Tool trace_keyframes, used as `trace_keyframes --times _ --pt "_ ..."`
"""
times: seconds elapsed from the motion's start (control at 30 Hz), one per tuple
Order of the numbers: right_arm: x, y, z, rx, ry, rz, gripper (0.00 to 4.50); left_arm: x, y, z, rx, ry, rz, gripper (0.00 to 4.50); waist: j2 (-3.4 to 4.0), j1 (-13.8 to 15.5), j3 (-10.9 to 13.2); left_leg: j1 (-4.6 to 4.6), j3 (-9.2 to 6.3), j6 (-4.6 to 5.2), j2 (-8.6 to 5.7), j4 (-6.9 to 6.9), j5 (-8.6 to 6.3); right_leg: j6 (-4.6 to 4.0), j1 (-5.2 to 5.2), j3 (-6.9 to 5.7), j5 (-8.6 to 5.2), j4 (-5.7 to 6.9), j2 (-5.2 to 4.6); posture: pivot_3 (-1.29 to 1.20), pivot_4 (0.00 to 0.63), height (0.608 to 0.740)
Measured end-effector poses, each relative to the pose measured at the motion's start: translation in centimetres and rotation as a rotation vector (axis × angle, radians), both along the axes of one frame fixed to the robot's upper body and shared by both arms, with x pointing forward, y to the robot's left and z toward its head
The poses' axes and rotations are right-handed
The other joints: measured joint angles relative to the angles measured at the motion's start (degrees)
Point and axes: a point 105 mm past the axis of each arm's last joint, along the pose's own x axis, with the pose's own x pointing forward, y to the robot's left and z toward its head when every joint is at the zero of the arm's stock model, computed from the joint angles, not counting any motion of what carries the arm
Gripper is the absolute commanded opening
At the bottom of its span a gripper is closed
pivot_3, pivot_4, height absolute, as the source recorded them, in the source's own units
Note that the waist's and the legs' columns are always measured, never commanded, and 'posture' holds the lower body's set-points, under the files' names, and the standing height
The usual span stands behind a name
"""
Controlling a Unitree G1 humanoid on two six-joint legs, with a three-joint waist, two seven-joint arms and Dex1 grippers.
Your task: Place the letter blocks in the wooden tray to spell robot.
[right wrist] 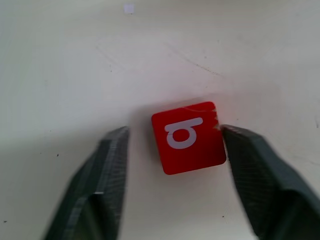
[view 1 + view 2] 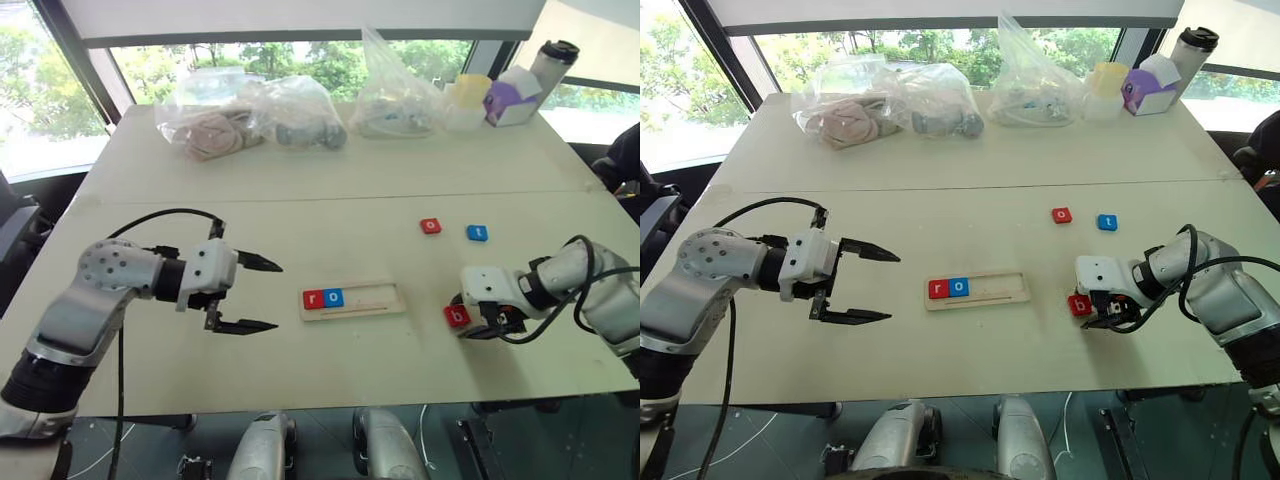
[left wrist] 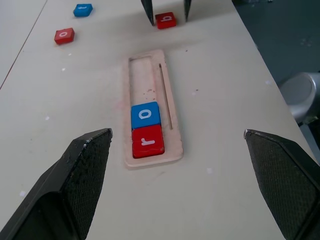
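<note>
Bright window daylight, soft shadows, right wrist view blurred

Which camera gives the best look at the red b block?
The right wrist view: the red b block sits large between the right gripper's fingers, one finger at its edge, the other apart from it. Both eye views show it small, beside the gripper and right of the wooden tray. The left wrist view shows it distant, between two fingertips.

Open counter between my hands

Only the long pale wooden tray [image 2: 352,299] lies between them; clear plastic bags [image 2: 290,112] crowd the far edge.
</note>
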Motion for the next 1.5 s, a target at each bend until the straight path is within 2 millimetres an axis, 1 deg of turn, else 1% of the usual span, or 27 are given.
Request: trace_keyframes --times 0.03,0.3,0.33,0.4,0.47,0.57,0.6,0.67,0.77,0.83,0.93,1.07,1.27,1.5 --pt "0.1 0.1 0.0 0.001 -0.003 0.001 1.12 0.0 0.0 0.0 0.0 -0.001 -0.002 4.5 -0.02 0.0 0.0 0.02 0.0 0.0 0.0 0.01 0.0 0.0 0.02 0.0 0.0 0.0 0.0 0.0 0.15 0.74" --pt "0.3 0.5 0.0 0.0 -0.015 0.0 1.12 0.0 0.0 0.0 -0.001 -0.002 0.0 4.5 -0.07 -0.1 0.0 0.25 0.0 0.0 0.0 0.01 0.0 -0.09 0.22 0.0 -0.05 0.03 0.0 0.0 0.15 0.74" --pt "0.3 1.1 0.2 0.018 -0.016 -0.007 1.12 0.0 0.0 0.0 -0.001 -0.002 0.001 4.5 -0.07 -0.2 0.0 0.26 0.0 0.0 0.01 0.01 0.0 -0.08 0.22 0.01 -0.05 0.06 0.0 0.0 0.15 0.74" --pt "0.5 3.2 0.9 0.086 -0.021 0.008 1.12 0.1 0.0 0.0 -0.002 -0.003 0.002 4.5 -0.05 -0.4 0.0 0.28 0.01 -0.01 0.03 0.01 0.0 -0.06 0.19 0.03 -0.03 0.14 0.01 0.0 0.15 0.74" --pt "0.7 5.5 2.7 0.153 -0.036 0.039 1.12 0.1 0.0 0.0 -0.004 -0.005 0.007 4.5 -0.05 -0.3 0.0 0.29 -0.01 -0.03 0.03 0.01 0.02 0.01 0.13 0.03 0.0 0.3 0.01 0.0 0.15 0.74" --pt "0.9 7.6 5.3 0.209 -0.064 0.07 1.12 0.1 0.0 0.0 -0.005 -0.006 0.009 4.5 -0.06 0.0 0.0 0.3 -0.05 -0.06 0.03 0.01 0.03 -0.1 0.11 0.02 -0.06 0.36 0.0 0.0 0.15 0.74" --pt "0.9 8.2 5.7 0.223 -0.066 0.075 1.12 0.1 0.0 0.0 -0.006 -0.006 0.01 4.5 -0.06 0.0 0.0 0.3 -0.06 -0.06 0.03 0.01 0.03 -0.11 0.11 0.01 -0.07 0.37 -0.02 0.0 0.15 0.74" --pt "1.1 9.9 6.4 0.254 -0.059 0.101 1.12 0.2 0.0 0.1 -0.009 -0.008 0.012 4.5 -0.07 -0.1 0.0 0.29 -0.04 -0.07 0.02 0.02 0.04 -0.12 0.11 0.01 -0.07 0.36 -0.05 0.0 0.15 0.74" --pt "1.1 11.6 5.7 0.242 -0.022 0.126 1.12 0.2 0.0 0.1 -0.012 -0.01 0.018 4.5 -0.07 -0.1 0.0 0.27 -0.04 -0.07 0.02 0.02 0.04 -0.12 0.09 0.01 -0.07 0.37 -0.05 0.0 0.15 0.74" --pt "1.4 12.8 4.7 0.216 -0.013 0.15 1.12 0.2 0.0 0.0 -0.014 -0.01 0.025 4.5 -0.07 -0.2 0.0 0.23 -0.03 -0.07 0.02 0.01 0.04 -0.12 0.05 0.01 -0.07 0.38 -0.05 0.0 0.15 0.74" --pt "1.9 14.4 4.0 0.21 -0.007 0.167 1.12 0.2 -0.1 0.0 -0.018 -0.017 0.029 4.5 -0.07 -0.2 0.0 0.17 -0.02 -0.08 0.0 0.02 0.04 -0.06 -0.06 0.01 -0.04 0.48 -0.05 0.0 0.15 0.74" --pt "2.6 14.9 3.5 0.186 -0.008 0.151 1.12 0.0 0.0 0.0 -0.023 -0.02 0.041 4.5 -0.07 -0.1 0.0 0.17 -0.02 -0.08 -0.01 0.02 0.04 0.0 -0.08 0.01 0.0 0.53 -0.05 0.0 0.15 0.74" --pt "3.2 14.5 2.1 0.132 0.026 0.117 1.12 -0.1 -0.2 0.0 -0.026 -0.025 0.047 4.5 -0.07 -0.2 0.0 0.17 -0.02 -0.08 -0.03 0.02 0.04 0.0 -0.08 0.0 0.0 0.54 -0.05 0.0 0.15 0.74" --pt "3.9 15.4 1.8 0.123 0.03 0.12 1.12 -0.2 -0.2 -0.1 -0.029 -0.022 0.06 4.5 -0.06 -0.3 0.0 0.17 -0.03 -0.08 -0.01 0.02 0.04 0.05 -0.12 0.0 0.03 0.59 0.01 0.0 0.15 0.74"
